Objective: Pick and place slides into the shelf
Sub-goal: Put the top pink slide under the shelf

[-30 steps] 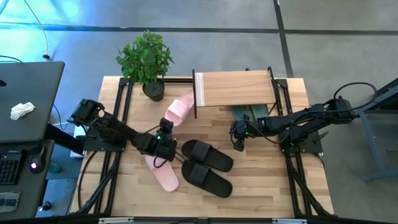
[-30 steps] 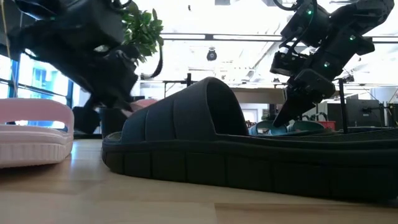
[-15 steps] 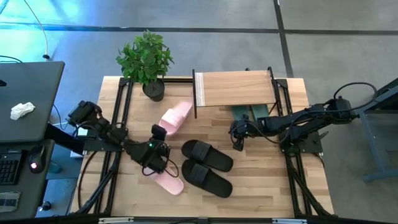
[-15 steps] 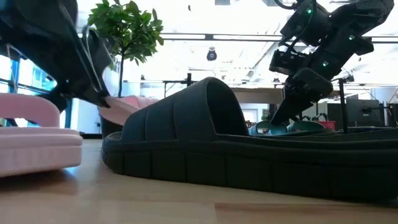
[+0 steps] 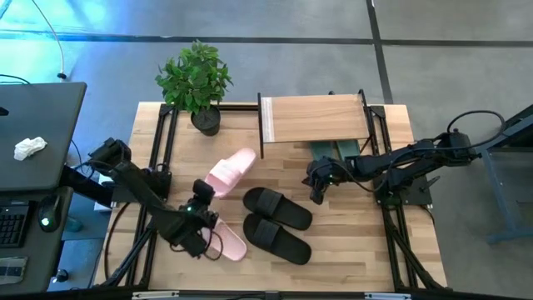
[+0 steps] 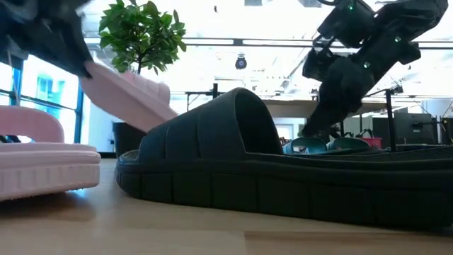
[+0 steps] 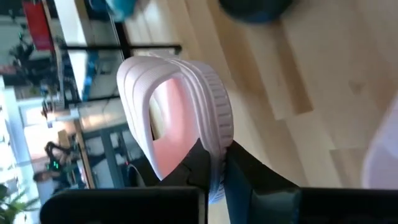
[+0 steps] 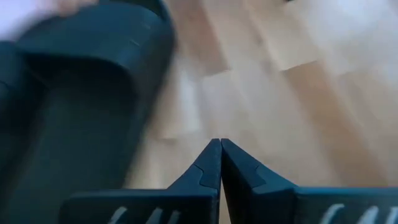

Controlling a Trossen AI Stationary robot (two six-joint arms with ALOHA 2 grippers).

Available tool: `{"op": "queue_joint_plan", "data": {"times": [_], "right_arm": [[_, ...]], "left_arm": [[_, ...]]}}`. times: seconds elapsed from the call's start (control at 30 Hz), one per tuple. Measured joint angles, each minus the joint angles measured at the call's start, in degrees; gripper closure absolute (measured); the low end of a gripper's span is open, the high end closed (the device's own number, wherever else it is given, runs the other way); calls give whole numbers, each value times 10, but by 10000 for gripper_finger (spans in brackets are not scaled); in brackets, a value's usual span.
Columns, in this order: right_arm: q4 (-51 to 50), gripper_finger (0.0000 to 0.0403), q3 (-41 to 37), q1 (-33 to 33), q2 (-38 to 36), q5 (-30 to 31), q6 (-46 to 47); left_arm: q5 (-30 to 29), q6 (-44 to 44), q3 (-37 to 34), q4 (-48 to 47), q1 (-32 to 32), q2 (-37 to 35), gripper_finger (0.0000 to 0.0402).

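"Left end effector (image 7: pixel 217 169) is clenched on the rim of one pink slide (image 5: pixel 231 169), and we see that slide up off the tabletop (image 5: pixel 350 250) now, tilted, with its far end pointing toward the shelf (image 5: pixel 315 119)."

"A second ago we had that same slide close to the shelf's left leg. So it has been drawn away from the shelf, not toward it?"

"Yes. The left arm has folded back, away from the shelf, and taken the slide along. We read it as a pick finished a while ago: the grip is made, the slide is not yet in the shelf."

"And the other pink slide (image 5: pixel 226 243)?"

"Flat on the tabletop, farther from the shelf than the held one, beside the left arm. Both black slides (image 5: pixel 277 221) lie on the tabletop too, on the shelf's open side, apart from it. We make out the teal slides (image 5: pixel 331 152) already under the shelf's board."

"Right end effector (image 8: pixel 220 148)?"

"Pinched shut on nothing, hovering near the shelf's right front leg, with a black slide just ahead of it. It has barely shifted. We judge four slides are left to place, this pink one first."
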Motion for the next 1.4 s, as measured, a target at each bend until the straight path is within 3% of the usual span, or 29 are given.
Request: {"op": "queue_joint_plan", "data": {"times": [0.27, 0.43, 0.53, 0.6, 0.73, 0.87, 1.03, 1.17, 1.27, 1.4], "right_arm": [[74, 390, 0, -38, 0, -190, 113], [163, 343, 0, -50, 0, -296, 159], [236, 306, 0, -49, 0, -318, 190], [269, 282, 0, -49, 0, -320, 169], [293, 258, 0, -30, 0, -340, 26], [279, 261, 0, 29, 0, -249, -156], [226, 262, 0, 111, 0, -26, -410], [239, 262, 0, 154, 0, 120, -516], [269, 262, 0, 172, 0, 168, -579], [288, 262, 0, 177, 0, 151, -626]], "left_arm": [[-2, 56, 82, -36, -91, 0, 393], [-19, 98, 112, -41, -137, 0, 393], [-39, 124, 118, -40, -155, 0, 393], [-53, 130, 119, -40, -163, 0, 393], [-61, 124, 120, -40, -164, 0, 393], [-61, 116, 120, -40, -163, 0, 393], [-57, 75, 120, -38, -164, -4, 393], [-46, 50, 120, -30, -164, -9, 393], [-43, 50, 120, -5, -164, -17, 393], [-48, 50, 137, 9, -164, -27, 393]]}}
